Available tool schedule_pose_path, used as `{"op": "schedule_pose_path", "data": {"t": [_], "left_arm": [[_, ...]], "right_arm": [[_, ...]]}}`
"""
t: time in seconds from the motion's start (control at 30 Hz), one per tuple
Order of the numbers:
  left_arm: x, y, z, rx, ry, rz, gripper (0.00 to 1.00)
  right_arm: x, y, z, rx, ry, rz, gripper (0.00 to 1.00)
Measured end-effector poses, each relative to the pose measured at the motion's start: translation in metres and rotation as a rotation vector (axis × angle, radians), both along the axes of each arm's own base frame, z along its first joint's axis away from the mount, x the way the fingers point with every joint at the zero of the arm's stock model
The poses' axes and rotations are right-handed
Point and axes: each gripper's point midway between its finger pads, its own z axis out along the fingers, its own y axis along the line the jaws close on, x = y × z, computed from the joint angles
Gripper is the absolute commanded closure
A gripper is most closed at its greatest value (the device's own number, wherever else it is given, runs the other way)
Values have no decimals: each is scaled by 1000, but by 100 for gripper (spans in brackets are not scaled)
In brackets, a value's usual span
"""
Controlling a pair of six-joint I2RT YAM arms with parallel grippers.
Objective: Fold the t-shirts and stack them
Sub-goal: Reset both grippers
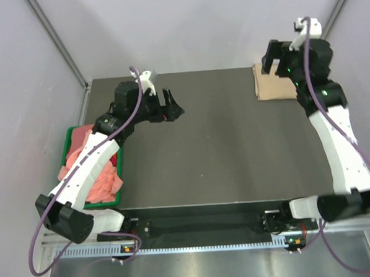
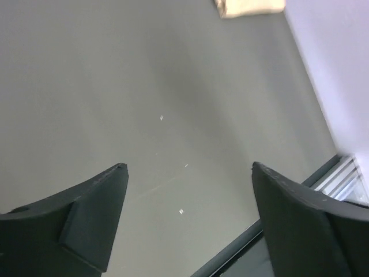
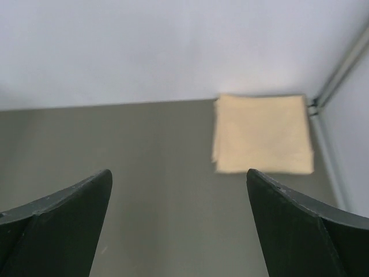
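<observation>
A folded tan t-shirt [image 1: 274, 86] lies flat at the table's far right corner; it also shows in the right wrist view [image 3: 263, 133] and at the top edge of the left wrist view [image 2: 251, 7]. Salmon-pink t-shirts [image 1: 103, 182] lie crumpled in a green bin [image 1: 68, 143] at the left, partly hidden by the left arm. My right gripper [image 1: 270, 61] hovers open high above the tan t-shirt's left part, holding nothing [image 3: 179, 171]. My left gripper [image 1: 173, 105] is open and empty over the bare table at the back left [image 2: 189, 166].
Grey walls close the table at the back and both sides. A metal rail [image 2: 242, 248] runs along the table edge in the left wrist view. The dark tabletop [image 1: 223, 155] stretches between the two arms.
</observation>
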Motion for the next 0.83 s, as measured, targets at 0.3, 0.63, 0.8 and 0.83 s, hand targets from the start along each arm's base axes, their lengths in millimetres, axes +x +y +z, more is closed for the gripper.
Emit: {"op": "schedule_pose_path", "data": {"t": [0.3, 0.63, 0.8, 0.83], "left_arm": [[-21, 22, 36, -27, -96, 63, 2], [-73, 46, 49, -97, -133, 93, 2], [-89, 48, 61, -155, -151, 83, 2], [-90, 47, 62, -161, -153, 80, 2]], "right_arm": [[-157, 56, -66, 288, 204, 242, 0], [-221, 64, -89, 393, 236, 296, 0], [-227, 66, -87, 398, 229, 316, 0], [-227, 66, -87, 398, 233, 315, 0]]}}
